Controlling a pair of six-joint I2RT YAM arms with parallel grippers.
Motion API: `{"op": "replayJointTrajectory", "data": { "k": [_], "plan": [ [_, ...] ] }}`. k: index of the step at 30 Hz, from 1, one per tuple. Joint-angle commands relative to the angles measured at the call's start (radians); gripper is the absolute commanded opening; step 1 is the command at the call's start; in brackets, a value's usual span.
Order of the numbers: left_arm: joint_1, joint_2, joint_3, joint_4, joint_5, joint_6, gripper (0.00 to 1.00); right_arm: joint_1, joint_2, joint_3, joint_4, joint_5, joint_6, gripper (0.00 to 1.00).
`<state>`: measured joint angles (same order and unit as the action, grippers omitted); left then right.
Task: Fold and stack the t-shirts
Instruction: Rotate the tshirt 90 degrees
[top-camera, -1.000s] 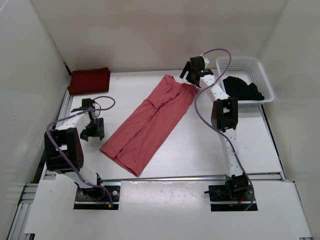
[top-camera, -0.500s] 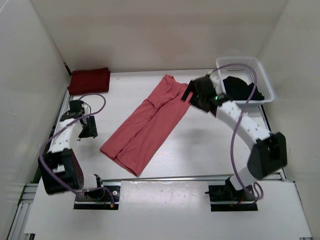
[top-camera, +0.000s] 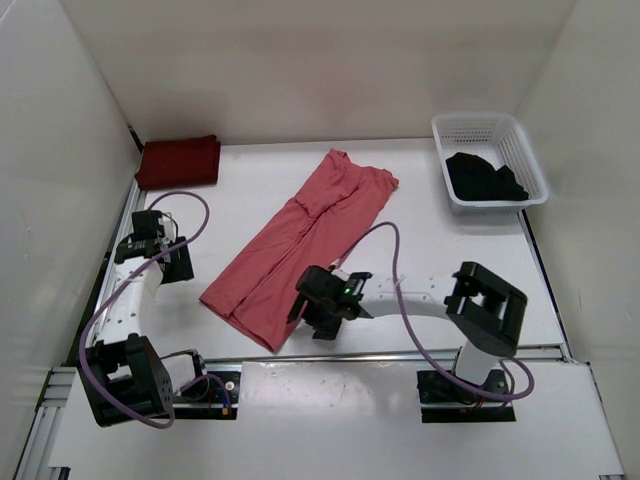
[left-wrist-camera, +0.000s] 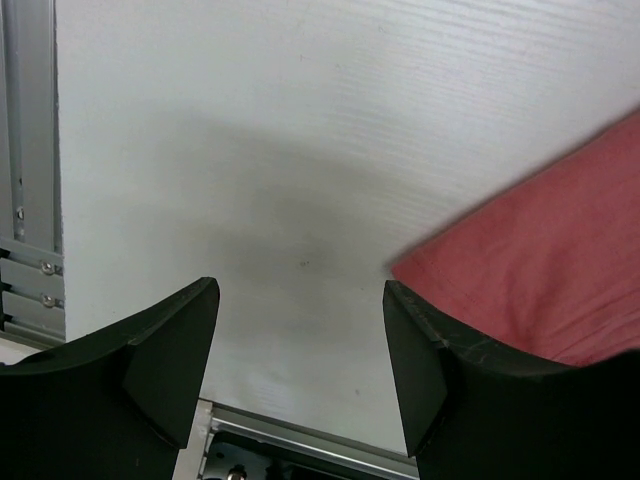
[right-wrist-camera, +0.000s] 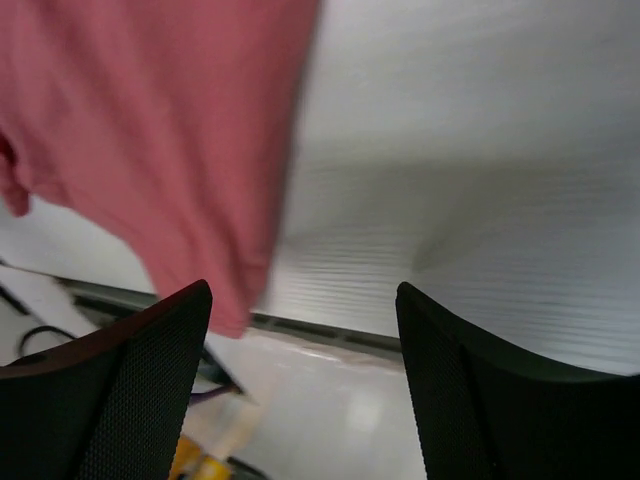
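The salmon pink t-shirt (top-camera: 300, 240) lies flat and long, diagonally across the table, collar at the back. The dark maroon t-shirt (top-camera: 178, 161) sits folded at the back left corner. The black t-shirt (top-camera: 485, 178) lies bunched in the white basket (top-camera: 522, 145). My left gripper (top-camera: 178, 266) is open and empty, left of the pink shirt's near hem; its wrist view shows bare table between the fingers (left-wrist-camera: 300, 340) and the pink shirt's corner (left-wrist-camera: 540, 270) at right. My right gripper (top-camera: 312, 304) is open and empty by the shirt's near right edge (right-wrist-camera: 150, 130).
The white mesh basket stands at the back right. Metal rails run along the table's left side (left-wrist-camera: 30, 200) and its front edge (top-camera: 400, 355). White walls enclose the back and both sides.
My right arm has swung from the pink shirt's collar at the back down to its near right edge. My left gripper has drawn back to the left, away from the shirt.
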<state>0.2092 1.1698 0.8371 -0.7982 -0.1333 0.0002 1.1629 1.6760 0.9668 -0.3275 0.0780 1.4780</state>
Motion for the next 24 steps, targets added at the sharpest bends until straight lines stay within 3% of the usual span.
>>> {"op": "replayJointTrajectory", "data": {
  "k": [1,10,12,14,17,19,24],
  "plan": [
    [-0.001,-0.052,-0.029,-0.004,0.032,0.000,0.78,0.052,0.085,0.082,0.113,0.015,0.256,0.78],
    [0.009,-0.099,-0.038,-0.024,0.072,0.000,0.78,0.093,0.257,0.234,0.058,0.054,0.349,0.61],
    [0.009,-0.099,-0.038,-0.033,0.072,0.000,0.78,0.093,0.257,0.207,0.058,0.054,0.370,0.46],
    [0.009,-0.110,-0.027,-0.033,0.072,0.000,0.78,0.103,0.222,0.162,0.058,0.054,0.404,0.26],
    [0.009,-0.110,-0.006,-0.045,0.101,0.000,0.78,0.103,0.140,0.050,0.047,0.094,0.415,0.07],
    [0.009,-0.110,0.003,-0.068,0.112,0.000,0.78,0.103,0.063,-0.038,0.009,0.103,0.424,0.01],
    [-0.031,-0.119,0.016,-0.068,0.098,0.000,0.78,0.075,-0.143,-0.204,-0.045,0.158,0.298,0.01]
  ]
}}
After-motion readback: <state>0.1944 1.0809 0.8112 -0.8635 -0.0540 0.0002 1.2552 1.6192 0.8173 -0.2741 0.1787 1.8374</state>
